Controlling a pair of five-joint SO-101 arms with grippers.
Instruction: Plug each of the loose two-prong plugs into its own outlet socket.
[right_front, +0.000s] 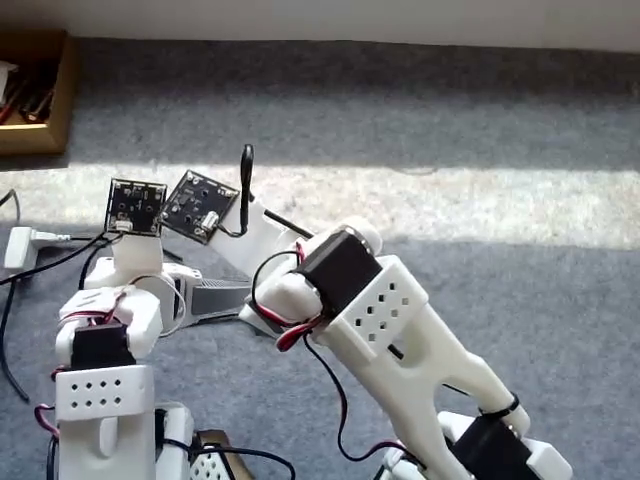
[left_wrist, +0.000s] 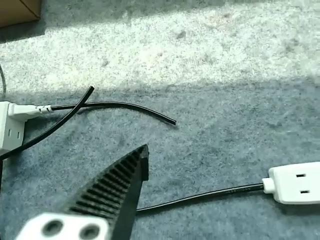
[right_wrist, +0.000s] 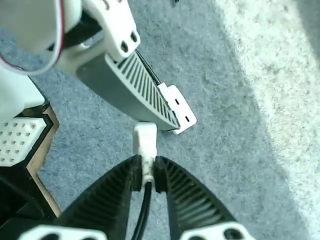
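Note:
My right gripper is shut on a white two-prong plug, whose black cord runs back between the jaws. Just beyond the plug's tip lies a white outlet socket on the grey carpet, partly covered by the left arm's ribbed finger. My left gripper stands open and holds nothing; one of its fingers hovers beside that same socket and its cord. A second white socket with a cord lies at the far left. The right arm leans over the middle.
A loose black cable with a bare end crosses the carpet between the two sockets. A wooden box stands at the back left. A sunlit strip of carpet lies beyond the arms.

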